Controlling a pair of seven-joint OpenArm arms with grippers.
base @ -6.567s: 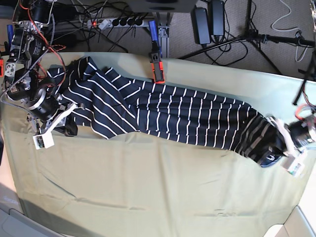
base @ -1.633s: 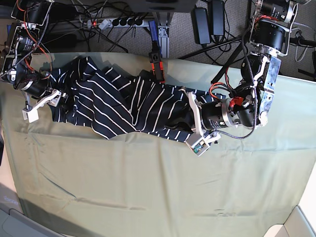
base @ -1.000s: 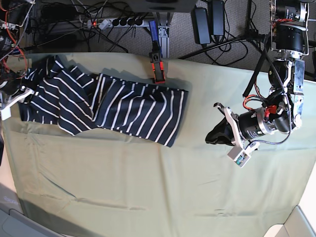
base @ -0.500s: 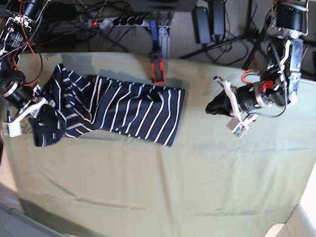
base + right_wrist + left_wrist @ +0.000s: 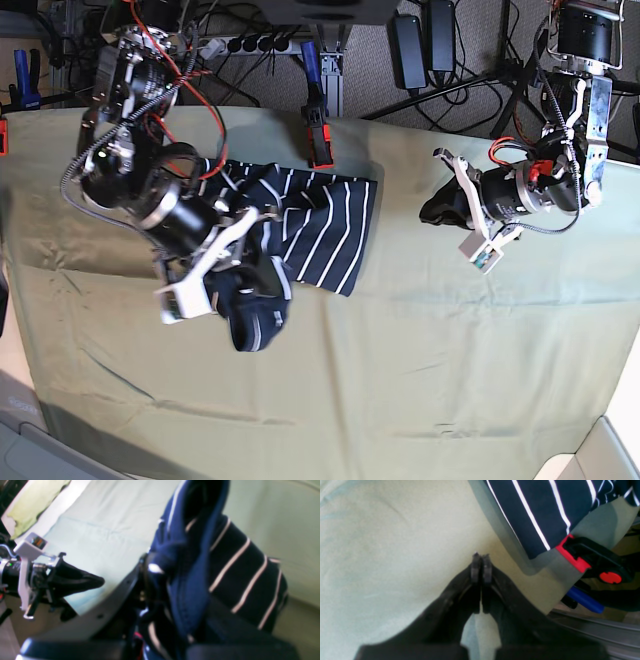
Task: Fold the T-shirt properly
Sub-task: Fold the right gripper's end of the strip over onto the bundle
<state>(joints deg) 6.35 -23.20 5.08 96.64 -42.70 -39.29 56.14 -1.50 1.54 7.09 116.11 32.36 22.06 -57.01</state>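
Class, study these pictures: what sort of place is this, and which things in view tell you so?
Probably a robotics lab or workshop. A table under an olive-green cloth is held by a clamp, cables and a power strip crowd the floor behind, and tripod legs stand nearby.

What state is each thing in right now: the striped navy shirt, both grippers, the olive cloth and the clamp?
Dark navy white-striped fabric T-shirt: bunched, partly folded, one end lifted.
Right gripper: shut on the T-shirt, carrying that end.
Left gripper: shut, empty, over bare cloth beside the shirt.
Olive-green table cloth: spread flat, lightly wrinkled.
Black-and-red clamp: clipped on the table's far edge.
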